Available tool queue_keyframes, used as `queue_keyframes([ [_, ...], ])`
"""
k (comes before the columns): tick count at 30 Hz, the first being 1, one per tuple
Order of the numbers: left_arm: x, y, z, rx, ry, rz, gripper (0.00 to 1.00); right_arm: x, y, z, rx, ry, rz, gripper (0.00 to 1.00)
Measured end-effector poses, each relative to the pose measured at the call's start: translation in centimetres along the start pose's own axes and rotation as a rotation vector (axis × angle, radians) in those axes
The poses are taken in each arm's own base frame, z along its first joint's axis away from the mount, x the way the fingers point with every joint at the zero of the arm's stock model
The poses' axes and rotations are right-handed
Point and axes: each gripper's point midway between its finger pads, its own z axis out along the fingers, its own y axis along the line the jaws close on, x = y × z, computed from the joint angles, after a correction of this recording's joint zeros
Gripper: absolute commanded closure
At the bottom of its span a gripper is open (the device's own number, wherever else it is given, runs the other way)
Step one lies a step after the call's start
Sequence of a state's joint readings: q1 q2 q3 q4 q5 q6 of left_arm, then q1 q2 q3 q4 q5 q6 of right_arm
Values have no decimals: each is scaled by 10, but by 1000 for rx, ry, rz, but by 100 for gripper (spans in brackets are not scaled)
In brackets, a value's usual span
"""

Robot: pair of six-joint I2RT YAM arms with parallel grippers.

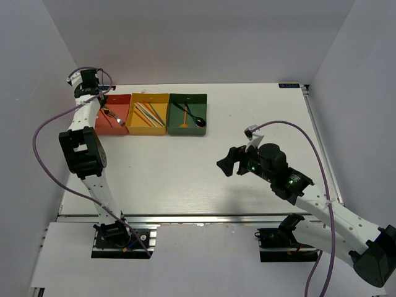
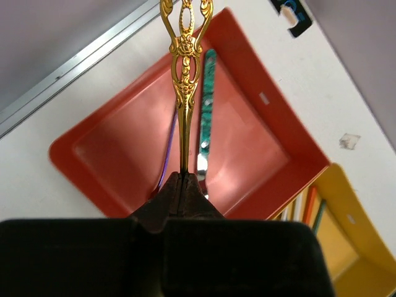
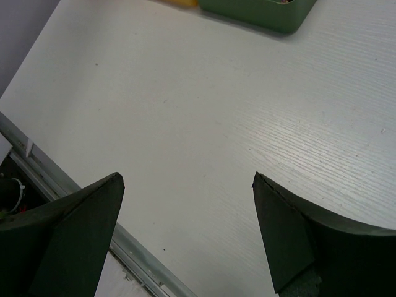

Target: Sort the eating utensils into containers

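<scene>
Nearest, the right gripper (image 3: 189, 185) is spread wide and holds nothing above the bare desk (image 1: 185, 179). Farther, the left gripper (image 2: 183, 176) is clamped tight on the slim shaft of a gold utensil (image 2: 184, 93), ornate openwork handle pointing away, over the red-orange tray (image 2: 247, 142), where a teal utensil (image 2: 207, 93) lies. The yellow tray (image 1: 148, 128) and green tray (image 1: 187, 97) adjoin. The piece is judged light, stiff and slick, so the narrow shaft suits a pinch. A blue label (image 1: 289, 85) at the far corner is unreadable.
</scene>
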State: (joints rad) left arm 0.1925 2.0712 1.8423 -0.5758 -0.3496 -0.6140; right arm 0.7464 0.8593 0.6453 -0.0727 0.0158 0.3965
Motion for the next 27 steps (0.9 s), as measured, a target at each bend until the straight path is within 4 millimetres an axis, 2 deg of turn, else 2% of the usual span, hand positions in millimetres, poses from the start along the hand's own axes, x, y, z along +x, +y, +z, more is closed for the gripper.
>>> queue_keyframes([
  [3, -7, -5, 13, 17, 3, -15, 100, 2, -1, 2, 4, 10, -8, 11],
  [6, -14, -17, 23, 55, 1, -25, 90, 2, -2, 2, 4, 9, -13, 11],
  [11, -5, -26, 31, 93, 35, -22, 49, -2, 0, 2, 2, 3, -17, 11],
  [13, 0, -28, 32, 105, 48, -16, 38, -3, 0, 2, 1, 0, -18, 11],
  [14, 2, -27, 33, 105, 51, -14, 29, -3, 0, 2, 1, -1, -19, 11],
  [17, 10, -23, 34, 97, 72, -9, 20, -3, 0, 2, 1, 1, -18, 11],
  [19, 13, -21, 30, 95, 86, -6, 20, -3, 0, 3, 2, 3, -18, 11],
  [22, 8, -20, 10, 115, 91, -6, 16, -7, 1, 4, 1, -1, -19, 11],
  [23, 5, -19, -3, 128, 87, -1, 2, -9, 2, 3, 2, -5, -20, 11],
  [25, -5, -16, -40, 162, 70, 16, 2, -16, 1, 2, 16, -19, -25, 11],
  [27, -16, -15, -88, 212, 27, 38, 2, -25, -4, -1, 59, -44, -31, 11],
])
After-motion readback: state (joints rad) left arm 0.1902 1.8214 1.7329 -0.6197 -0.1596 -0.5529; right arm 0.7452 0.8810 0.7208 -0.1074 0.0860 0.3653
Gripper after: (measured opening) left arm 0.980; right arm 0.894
